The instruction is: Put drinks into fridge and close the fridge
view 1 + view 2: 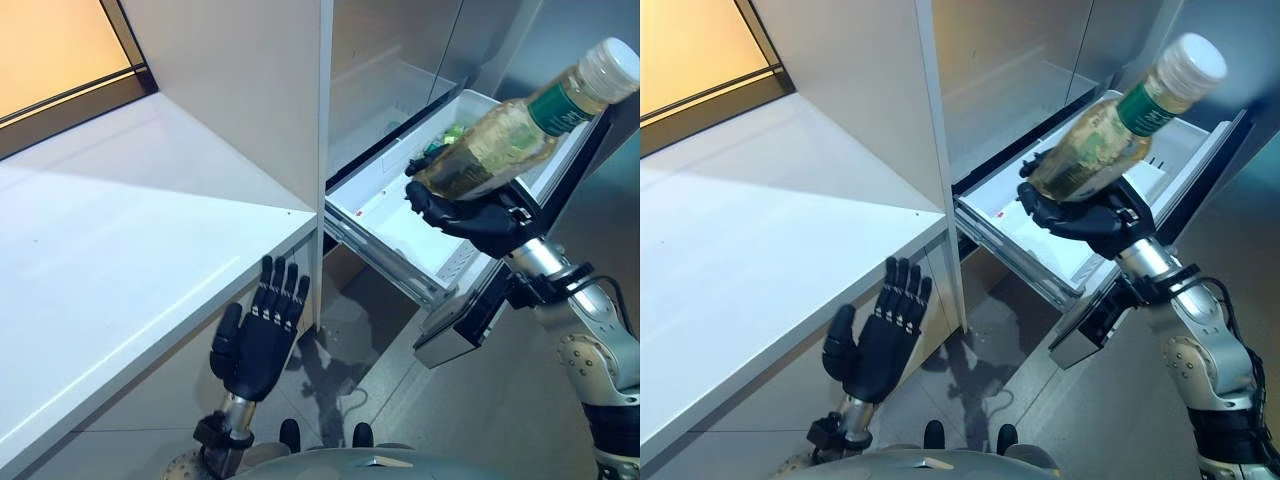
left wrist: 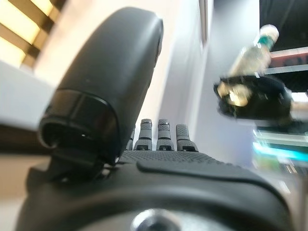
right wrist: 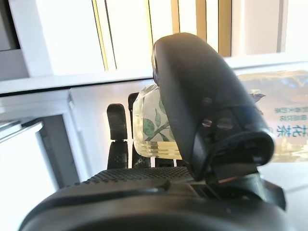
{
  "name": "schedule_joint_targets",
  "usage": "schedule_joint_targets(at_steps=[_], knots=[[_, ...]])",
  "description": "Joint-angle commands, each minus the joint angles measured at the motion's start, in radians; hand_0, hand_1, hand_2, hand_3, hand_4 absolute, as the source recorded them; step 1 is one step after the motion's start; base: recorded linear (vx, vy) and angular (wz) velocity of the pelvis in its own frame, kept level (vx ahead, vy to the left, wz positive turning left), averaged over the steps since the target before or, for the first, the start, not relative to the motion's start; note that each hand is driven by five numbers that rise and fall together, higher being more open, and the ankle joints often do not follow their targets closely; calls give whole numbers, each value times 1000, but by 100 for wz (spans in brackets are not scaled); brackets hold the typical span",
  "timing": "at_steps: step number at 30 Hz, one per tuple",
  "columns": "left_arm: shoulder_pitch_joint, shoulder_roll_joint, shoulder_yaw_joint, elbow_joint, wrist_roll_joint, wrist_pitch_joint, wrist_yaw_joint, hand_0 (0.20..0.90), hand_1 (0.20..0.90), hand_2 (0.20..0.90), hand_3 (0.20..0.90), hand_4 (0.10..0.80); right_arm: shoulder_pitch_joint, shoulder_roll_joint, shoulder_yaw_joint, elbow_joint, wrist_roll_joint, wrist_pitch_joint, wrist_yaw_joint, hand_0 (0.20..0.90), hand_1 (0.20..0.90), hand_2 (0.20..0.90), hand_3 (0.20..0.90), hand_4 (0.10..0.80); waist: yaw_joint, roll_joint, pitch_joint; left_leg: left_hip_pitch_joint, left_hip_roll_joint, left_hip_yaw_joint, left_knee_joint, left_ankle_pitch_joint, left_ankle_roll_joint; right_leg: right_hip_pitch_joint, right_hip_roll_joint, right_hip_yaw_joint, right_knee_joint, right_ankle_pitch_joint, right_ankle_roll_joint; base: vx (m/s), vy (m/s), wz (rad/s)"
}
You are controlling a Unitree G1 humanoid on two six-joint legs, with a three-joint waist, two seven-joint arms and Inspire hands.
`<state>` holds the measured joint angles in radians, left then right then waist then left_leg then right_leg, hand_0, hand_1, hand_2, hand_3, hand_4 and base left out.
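One bottle was clasped in my right hand, fingers curled round it, held tilted above the open fridge drawer, not yet set in. My left hand hung spread below the counter edge. Placing and closing remained.

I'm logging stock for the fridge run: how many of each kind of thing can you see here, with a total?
Bottles: 1, the bottle held tilted in the right hand above the drawer
Drawers: 1, the open white drawer, with something green inside that I cannot identify
Counters: 1, the white counter by the open left hand
Total: 3
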<state>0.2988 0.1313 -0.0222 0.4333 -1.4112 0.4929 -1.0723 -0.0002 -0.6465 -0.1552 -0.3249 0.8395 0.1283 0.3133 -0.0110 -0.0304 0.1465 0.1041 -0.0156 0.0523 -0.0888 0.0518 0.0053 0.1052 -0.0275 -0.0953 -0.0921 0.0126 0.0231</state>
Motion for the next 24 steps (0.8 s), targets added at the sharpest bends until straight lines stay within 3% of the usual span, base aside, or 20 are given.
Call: schedule_joint_targets(at_steps=[1, 4, 7, 9, 10, 15, 24], knots=[[-29, 2, 13, 33, 84, -106, 11, 900, 900, 900, 900, 800, -101, -9, -165, -30, 33, -225, 5, 300, 300, 300, 200, 100, -8, -28, -87, 6, -28, -24, 2, -121, -2, -25, -1, 14, 5, 21, 72, -9, 0, -16], [-32, 8, 16, 79, 159, -235, 117, 900, 900, 900, 900, 800, -91, -28, -175, -4, -32, -253, -15, 300, 300, 300, 200, 100, -12, -31, -84, 7, -29, -24, 2, -121, 1, -26, 3, 23, 5, 22, 72, -3, -7, -15], [-60, 63, -13, 116, 337, -511, 393, 900, 900, 900, 900, 800, -156, -80, -149, 51, -79, -229, -55, 300, 300, 300, 200, 100, -9, -39, -83, 8, -32, -28, 2, -118, 4, -28, 8, 28, 5, 25, 71, 9, -23, -22], [-75, 112, -41, 111, 536, -641, 601, 900, 900, 900, 900, 800, -205, -121, -120, 78, -113, -203, -83, 300, 300, 300, 200, 100, -3, -43, -82, 7, -33, -29, 2, -112, 5, -28, 12, 28, 5, 25, 69, 22, -18, -5], [-79, 122, -47, 110, 609, -666, 665, 900, 900, 900, 900, 800, -221, -130, -108, 85, -120, -189, -91, 300, 300, 300, 200, 100, -1, -43, -82, 6, -33, -28, 2, -110, 4, -28, 13, 27, 5, 26, 68, 25, -12, -7], [-108, 149, -56, 186, 815, -670, 869, 900, 900, 900, 900, 800, -366, -218, -21, 235, -171, -115, -93, 300, 300, 300, 200, 100, 28, -61, -84, 5, -28, -18, 2, -103, -1, -28, 17, 14, 5, 25, 69, 42, -21, -7], [-103, 171, -79, 403, 972, -652, 928, 900, 900, 900, 900, 800, -605, -331, 156, 516, -216, -61, -31, 300, 300, 300, 200, 100, 69, -101, -72, 14, -17, 1, 5, -105, -4, -18, 23, -4, 5, 24, 71, 93, -48, 0]])
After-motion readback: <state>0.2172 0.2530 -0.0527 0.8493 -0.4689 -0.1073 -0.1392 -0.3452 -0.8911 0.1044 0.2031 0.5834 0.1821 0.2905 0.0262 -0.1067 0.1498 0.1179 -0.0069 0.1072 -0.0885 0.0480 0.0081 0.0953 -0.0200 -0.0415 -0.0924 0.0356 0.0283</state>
